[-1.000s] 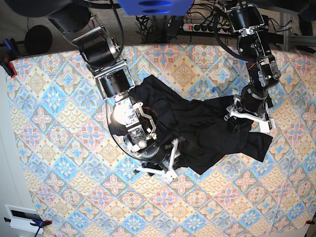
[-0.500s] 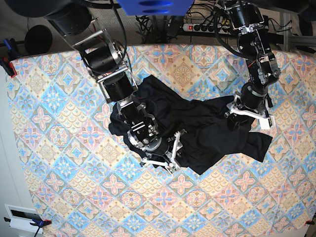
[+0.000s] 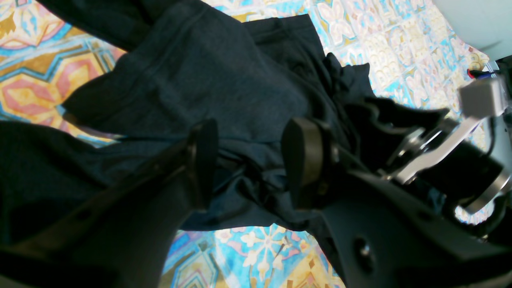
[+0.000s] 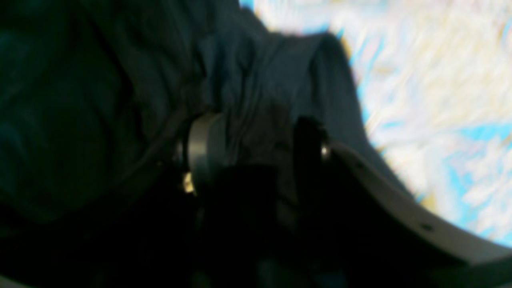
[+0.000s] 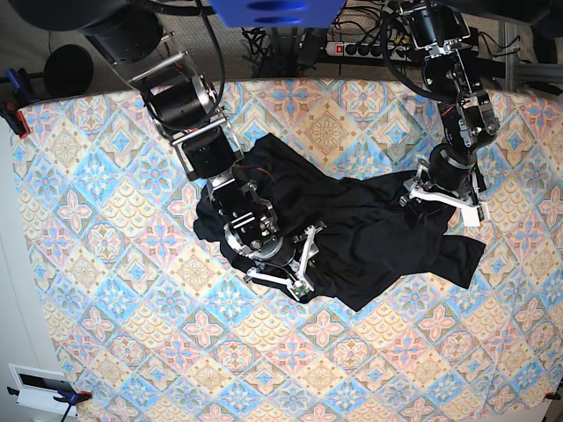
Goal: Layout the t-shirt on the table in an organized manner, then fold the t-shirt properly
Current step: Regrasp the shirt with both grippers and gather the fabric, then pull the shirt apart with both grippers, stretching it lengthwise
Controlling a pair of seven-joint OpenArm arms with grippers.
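Note:
The black t-shirt [image 5: 369,237] lies crumpled across the middle of the patterned table [image 5: 132,308], one part trailing to the right. My right gripper [image 5: 290,264] hangs low over its left part. In the right wrist view, which is blurred, that gripper [image 4: 252,156] has its jaws apart with wrinkled fabric [image 4: 100,80] showing between them. My left gripper [image 5: 442,204] is over the shirt's right part. The left wrist view shows it [image 3: 250,160] open well above bunched cloth [image 3: 208,72], with the other arm behind it.
Bare patterned cloth [image 3: 256,248] surrounds the shirt on every side. Off the table's back edge lie a power strip [image 5: 365,48] with cables and a round black object [image 5: 69,70]. Red clamps [image 5: 13,114] hold the cloth at the left edge.
My right gripper has moved down and toward the back over the shirt's left part. The left gripper has shifted slightly the same way. The shirt's outline has barely changed.

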